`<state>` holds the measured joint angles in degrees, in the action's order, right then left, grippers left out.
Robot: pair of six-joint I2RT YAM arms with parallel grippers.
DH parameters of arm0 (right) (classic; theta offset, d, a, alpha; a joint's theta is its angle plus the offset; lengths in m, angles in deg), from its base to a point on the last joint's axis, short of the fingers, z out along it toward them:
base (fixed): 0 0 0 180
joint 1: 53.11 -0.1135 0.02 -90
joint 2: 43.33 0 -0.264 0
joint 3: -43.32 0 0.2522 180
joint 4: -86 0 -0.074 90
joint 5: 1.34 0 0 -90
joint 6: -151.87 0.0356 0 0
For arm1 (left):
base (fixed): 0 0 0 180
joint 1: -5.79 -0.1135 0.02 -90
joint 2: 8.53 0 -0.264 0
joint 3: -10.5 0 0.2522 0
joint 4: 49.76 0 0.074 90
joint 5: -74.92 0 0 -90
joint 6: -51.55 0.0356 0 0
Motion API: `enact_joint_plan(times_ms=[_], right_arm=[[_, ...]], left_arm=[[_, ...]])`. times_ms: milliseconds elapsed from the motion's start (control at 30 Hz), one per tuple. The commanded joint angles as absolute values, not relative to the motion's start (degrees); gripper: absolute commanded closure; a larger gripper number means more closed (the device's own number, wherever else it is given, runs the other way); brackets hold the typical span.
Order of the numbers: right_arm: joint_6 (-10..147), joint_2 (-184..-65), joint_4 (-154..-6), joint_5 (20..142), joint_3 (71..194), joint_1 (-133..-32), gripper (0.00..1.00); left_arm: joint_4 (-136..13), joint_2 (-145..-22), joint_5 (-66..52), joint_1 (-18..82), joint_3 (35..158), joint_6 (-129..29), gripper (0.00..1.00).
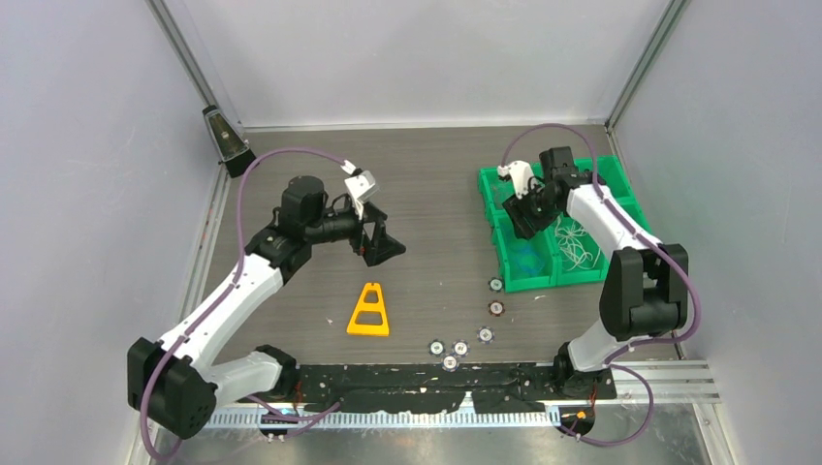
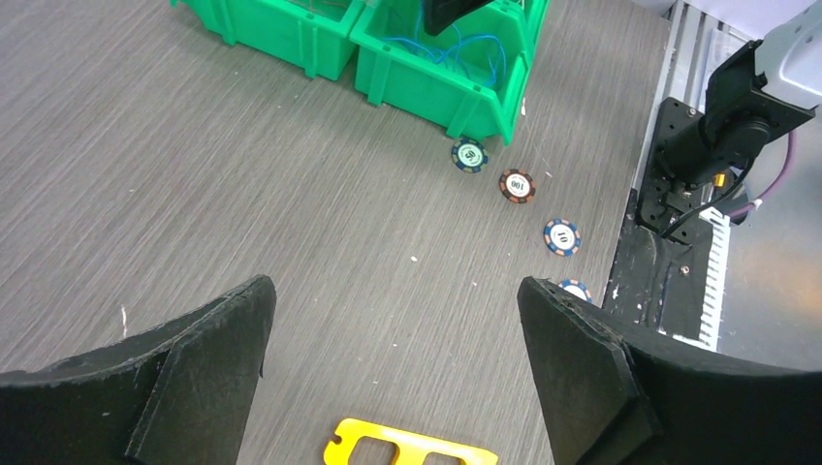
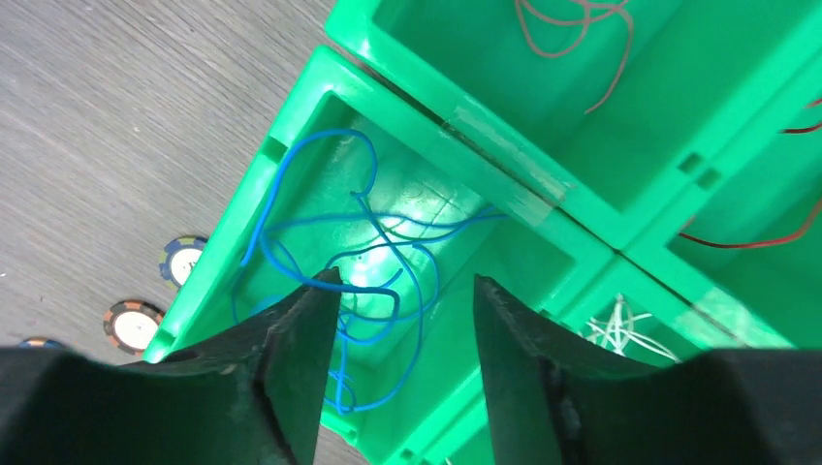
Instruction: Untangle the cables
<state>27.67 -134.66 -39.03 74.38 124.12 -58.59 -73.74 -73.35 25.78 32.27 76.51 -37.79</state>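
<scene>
The cables lie sorted in a green bin point(image 1: 488, 186). Blue cables point(image 3: 308, 215) loop in the near compartment, red cables point(image 3: 572, 24) lie in the far ones, and white cables point(image 3: 625, 329) are at the lower right. In the top view I see the blue cables point(image 1: 528, 258) and white cables point(image 1: 579, 247). My right gripper point(image 3: 405, 281) is open and hangs over the blue compartment, with a blue strand running past its left fingertip point(image 3: 325, 291). My left gripper point(image 1: 383, 242) is open and empty above the table's middle, far from the bin.
A yellow triangular piece point(image 1: 369, 310) lies below the left gripper and also shows in the left wrist view point(image 2: 417, 448). Several poker chips point(image 1: 495, 308) are scattered in front of the bin. A black metronome-like object point(image 1: 225, 140) stands at the back left.
</scene>
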Motion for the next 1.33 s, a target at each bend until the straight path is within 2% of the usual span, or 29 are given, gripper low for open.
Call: enact_joint_plan(times_ms=[0,233,367,533,600,733,867,1100,1300], right_arm=[[31.03,-128.32,-33.24,73.13,129.85,-58.72,0.34],[34.05,-121.67,-26.91,73.68,136.53,-58.74,0.0],[37.22,-119.95,-26.35,71.12,142.71,-58.67,0.05],[48.16,-121.16,-31.25,66.42,148.69,-59.01,0.05],[51.88,-121.21,-35.13,65.65,148.46,-59.12,0.05],[53.46,-121.76,-40.85,65.96,143.8,-61.57,0.05],[51.43,-123.74,-45.03,68.18,136.9,-68.27,0.05],[53.53,-125.51,-49.84,69.97,132.26,-72.4,0.05],[54.33,-124.97,-50.61,69.47,131.67,-73.13,0.05]], left_arm=[[-75.57,-69.71,22.77,31.82,76.75,-35.85,0.01],[-83.0,-67.77,21.48,29.63,78.67,-34.66,0.0],[-88.65,-67.08,19.74,26.53,81.24,-35.24,0.0],[-116.49,-80.17,8.91,25.44,101.25,-31.57,0.0],[-123.91,-83.91,7.17,23.03,105.56,-31.95,0.01],[-123.39,-82.6,10.46,13.86,101.95,-34.31,0.0],[-124.34,-81.86,10.7,6.53,98.17,-35.33,0.0],[-121.45,-76.34,4.64,4.21,89.79,-35.86,0.0],[-121.25,-75.05,3.98,4.27,89.72,-34.9,0.0]])
